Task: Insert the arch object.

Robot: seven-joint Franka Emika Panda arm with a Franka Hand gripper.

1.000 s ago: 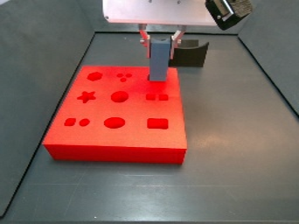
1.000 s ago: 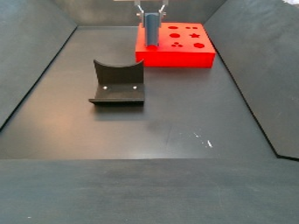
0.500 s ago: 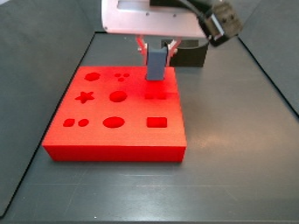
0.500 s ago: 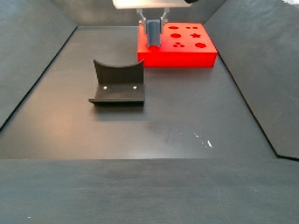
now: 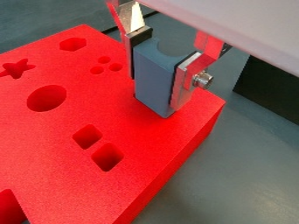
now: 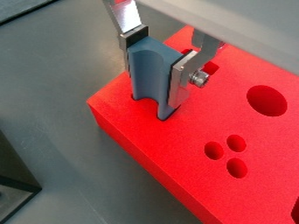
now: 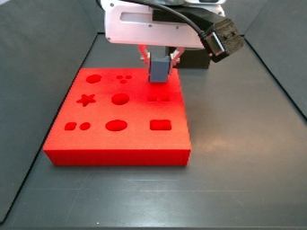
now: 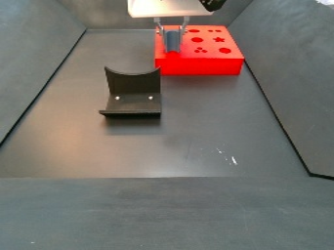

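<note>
Now the arch object point(image 5: 156, 77) is held by the tool point(image 5: 163, 54) and is pressed down onto the red board point(image 5: 82, 131). The job looks partly done, as far as can be judged. The piece is picked up, and it is brought to the far corner of the board, close to the edge. In both wrist views its low end meets the red top, and it seems to sit a little way in. How deep it goes cannot be told, because the hole under it is hidden by the piece itself. Most of the piece is seen above the board, so more pushing down is likely needed. After that, the piece must be let go.

The tool is clenched on the arch object, and it is opened only as wide as the piece. One silver finger point(image 5: 131, 21) is pressed flat on one side of it. A silver plate with a small screw is pressed on the other side. The board itself is not touched by the fingers; they are kept a bit above it.

In a side view the tool point(image 7: 161, 56) is seen low over the back of the board point(image 7: 120, 135), with the blue-grey piece point(image 7: 157, 70) under it. Other holes, like a star and round ones, are left empty beside the tool. A dark curved block point(image 8: 131, 94) is left on the desk point(image 8: 170, 146), well apart from the tool.
</note>
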